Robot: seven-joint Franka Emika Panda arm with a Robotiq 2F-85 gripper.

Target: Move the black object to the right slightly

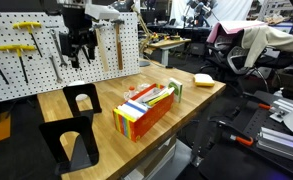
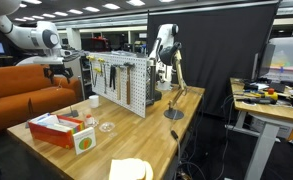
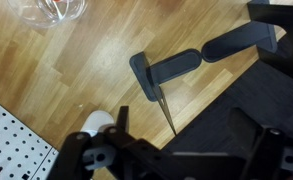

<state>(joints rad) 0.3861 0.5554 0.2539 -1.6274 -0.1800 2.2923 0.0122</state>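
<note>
Just off the counter's back edge, the black object (image 1: 83, 98) stands upright beneath the gripper (image 1: 80, 58), whose jaws appear apart and empty. A push landing high on the thin panel would likely tip it rather than slide it, and too long a shove risks hitting the striped box (image 1: 146, 108) mid-counter. The larger black stand (image 1: 71, 143), at the front corner, invites a mistaken pick. The pegboard (image 1: 36, 72) crowds the approach.
</note>
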